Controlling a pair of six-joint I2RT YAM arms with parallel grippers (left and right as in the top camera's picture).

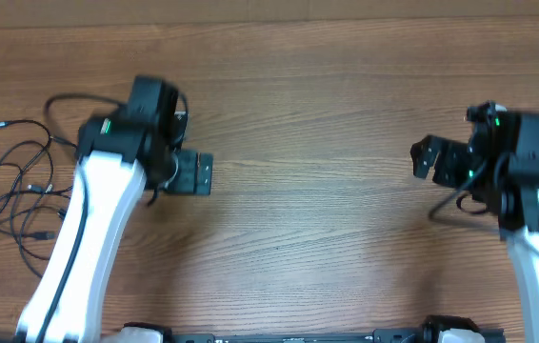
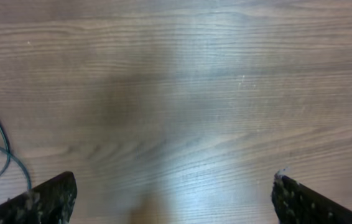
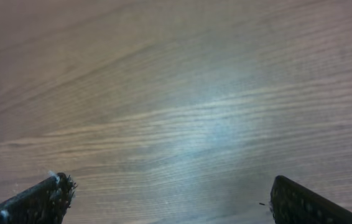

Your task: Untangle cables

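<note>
Cables [image 1: 24, 188] are sprawling at the desk's [image 1: 298, 95] left edge, untouched. The left hand [image 1: 203, 174] and right hand [image 1: 422, 160] are hanging wide and empty, likely readying a grab.

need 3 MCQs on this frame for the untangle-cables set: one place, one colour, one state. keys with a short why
1. Where do the cables lie on the table in the overhead view?
A. far left, beyond the left arm
B. centre, between the grippers
C. far right

2. What colour are the cables' cords?
A. white
B. black
C. red

3. How is the left gripper?
A. shut on a cable
B. shut, empty
C. open, empty

Key:
1 A, the strands sprawl by the left edge, outside the left arm.
2 B, thin black cords on brown wood.
3 C, its wrist view shows the fingers wide apart with only bare wood between them.
</note>
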